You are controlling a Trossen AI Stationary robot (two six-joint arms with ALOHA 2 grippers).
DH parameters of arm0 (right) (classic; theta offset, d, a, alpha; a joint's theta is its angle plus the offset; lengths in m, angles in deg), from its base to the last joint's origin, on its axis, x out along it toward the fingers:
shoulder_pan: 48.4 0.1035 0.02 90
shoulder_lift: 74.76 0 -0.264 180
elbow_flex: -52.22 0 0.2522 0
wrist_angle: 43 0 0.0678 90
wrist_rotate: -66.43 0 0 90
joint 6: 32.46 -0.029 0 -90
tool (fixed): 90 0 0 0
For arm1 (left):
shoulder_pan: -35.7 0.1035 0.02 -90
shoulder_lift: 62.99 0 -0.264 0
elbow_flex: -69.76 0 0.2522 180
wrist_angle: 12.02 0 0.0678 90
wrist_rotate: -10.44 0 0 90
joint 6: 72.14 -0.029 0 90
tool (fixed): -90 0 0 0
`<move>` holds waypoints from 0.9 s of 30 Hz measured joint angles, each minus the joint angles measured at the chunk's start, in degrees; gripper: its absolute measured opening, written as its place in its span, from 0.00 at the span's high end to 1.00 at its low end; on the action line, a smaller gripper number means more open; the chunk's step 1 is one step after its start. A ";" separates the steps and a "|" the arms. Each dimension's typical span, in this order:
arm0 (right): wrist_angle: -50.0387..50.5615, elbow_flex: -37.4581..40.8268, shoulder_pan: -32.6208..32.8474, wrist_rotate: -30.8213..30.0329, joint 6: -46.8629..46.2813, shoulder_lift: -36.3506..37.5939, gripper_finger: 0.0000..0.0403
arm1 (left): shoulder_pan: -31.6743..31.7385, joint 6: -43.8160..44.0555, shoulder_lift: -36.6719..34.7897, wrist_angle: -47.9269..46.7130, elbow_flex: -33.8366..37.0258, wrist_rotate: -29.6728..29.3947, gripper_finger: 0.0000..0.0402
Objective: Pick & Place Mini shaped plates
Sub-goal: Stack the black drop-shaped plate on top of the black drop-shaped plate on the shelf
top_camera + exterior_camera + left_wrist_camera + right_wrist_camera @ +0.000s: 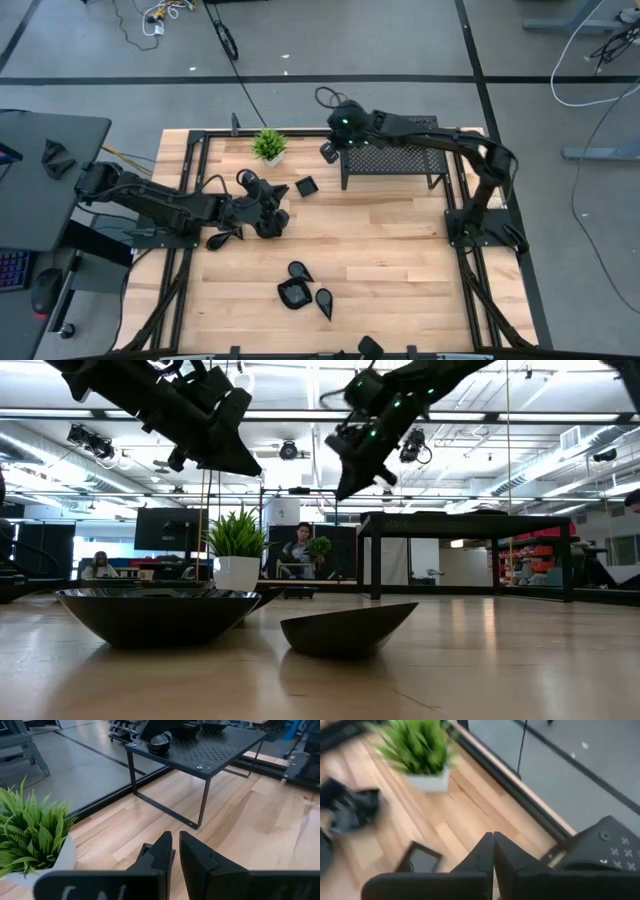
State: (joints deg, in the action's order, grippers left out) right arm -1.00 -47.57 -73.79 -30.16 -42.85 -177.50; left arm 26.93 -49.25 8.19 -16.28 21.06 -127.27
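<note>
- Left gripper hangs well above the counter, just in front of the potted plant; its fingers stand narrow with a thin gap between them, and nothing shows between them in the wrist view.
- A teardrop plate lies on the counter beside that gripper, on the side away from the plant.
- Farther out from the plant, towards the front edge, a cluster: a teardrop plate, a rounded square plate and another teardrop, close together.
- One more dark thing sits at the very front edge.
- A small square plate lies just right of the plant, between the two grippers, touched by neither.
- Right gripper hovers right of the plant, at the corner of the black perforated rack; its fingers are pressed together, holding nothing.
- On the rack, a dark rounded dish shows near one corner.
- Pale wooden counter; beyond it an open workshop where a seated person shows behind the plant.
</note>
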 joint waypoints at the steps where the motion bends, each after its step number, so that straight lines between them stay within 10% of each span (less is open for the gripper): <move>1: 2.14 -1.35 -0.14 0.00 0.41 -1.20 0.96 | 0.00 0.00 0.00 0.00 0.00 0.00 0.90; 27: 20.31 -4.01 -0.45 -12.80 -0.79 -1.16 0.99 | -0.07 0.01 0.00 -0.09 0.00 0.02 0.90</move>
State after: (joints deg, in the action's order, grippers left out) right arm 19.31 -51.58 -74.24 -42.95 -43.64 -178.66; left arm 26.86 -49.24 8.19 -16.37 21.06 -127.25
